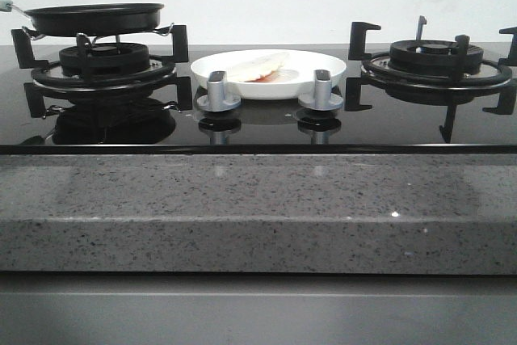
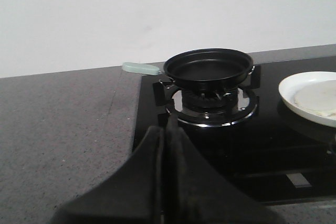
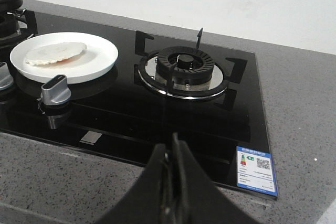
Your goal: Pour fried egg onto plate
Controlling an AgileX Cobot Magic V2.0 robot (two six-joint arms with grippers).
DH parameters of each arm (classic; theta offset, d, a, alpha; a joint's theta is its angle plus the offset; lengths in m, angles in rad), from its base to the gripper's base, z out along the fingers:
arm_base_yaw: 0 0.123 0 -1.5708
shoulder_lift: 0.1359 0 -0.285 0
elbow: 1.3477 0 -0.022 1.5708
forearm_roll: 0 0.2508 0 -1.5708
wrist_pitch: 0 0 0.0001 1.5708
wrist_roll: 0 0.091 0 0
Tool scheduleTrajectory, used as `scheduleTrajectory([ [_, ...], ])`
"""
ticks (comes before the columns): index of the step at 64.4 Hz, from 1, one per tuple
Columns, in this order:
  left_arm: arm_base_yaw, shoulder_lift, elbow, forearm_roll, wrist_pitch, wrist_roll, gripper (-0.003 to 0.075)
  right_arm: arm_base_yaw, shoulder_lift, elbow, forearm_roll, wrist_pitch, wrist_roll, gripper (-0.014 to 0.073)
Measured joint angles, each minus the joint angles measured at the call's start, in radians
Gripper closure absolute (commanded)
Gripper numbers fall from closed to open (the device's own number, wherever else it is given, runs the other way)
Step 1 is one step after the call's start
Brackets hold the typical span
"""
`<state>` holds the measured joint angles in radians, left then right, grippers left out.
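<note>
Fried egg (image 1: 257, 65) is on the plate (image 1: 319, 85), folded or flipped with the pale side up and a bit of orange-red at its near edge. Plate sits on the black glass hob (image 1: 258, 128) between the two burners, just behind the two silver knobs (image 1: 218, 91). Black frying pan (image 1: 94, 18) sits empty on the left burner (image 1: 105, 62), its pale green handle (image 2: 140, 68) pointing off the hob. Right burner (image 3: 184, 69) is bare. Left gripper (image 2: 164, 145) has fingers pressed together, holding nothing, back from the pan. Right gripper (image 3: 173, 166) likewise closed and empty, near the hob's front edge.
</note>
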<state>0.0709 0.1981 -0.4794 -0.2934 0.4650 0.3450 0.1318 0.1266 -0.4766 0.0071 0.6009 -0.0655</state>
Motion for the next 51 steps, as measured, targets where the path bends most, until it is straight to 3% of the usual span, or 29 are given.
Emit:
scheduleTrajectory([
  [5,0.000,0.000,0.002,0.101,-0.014,-0.132,0.0740,0.000,0.000,0.000,0.000,0.000,0.000,0.0661],
  [12,0.000,0.000,0.024,0.157,-0.037,-0.198,0.0739,0.000,0.000,0.000,0.000,0.000,0.000,0.0661],
  [24,-0.011,-0.045,0.104,0.175,-0.079,-0.216,0.0740,0.000,0.000,0.000,0.000,-0.001,0.000,0.0661],
  [41,-0.110,-0.192,0.270,0.186,-0.097,-0.221,0.0739,0.000,0.000,0.000,0.000,-0.001,0.000,0.0661],
  [51,-0.113,-0.204,0.381,0.186,-0.172,-0.221,0.0740,0.000,0.000,0.000,0.000,-0.002,0.000,0.0661],
])
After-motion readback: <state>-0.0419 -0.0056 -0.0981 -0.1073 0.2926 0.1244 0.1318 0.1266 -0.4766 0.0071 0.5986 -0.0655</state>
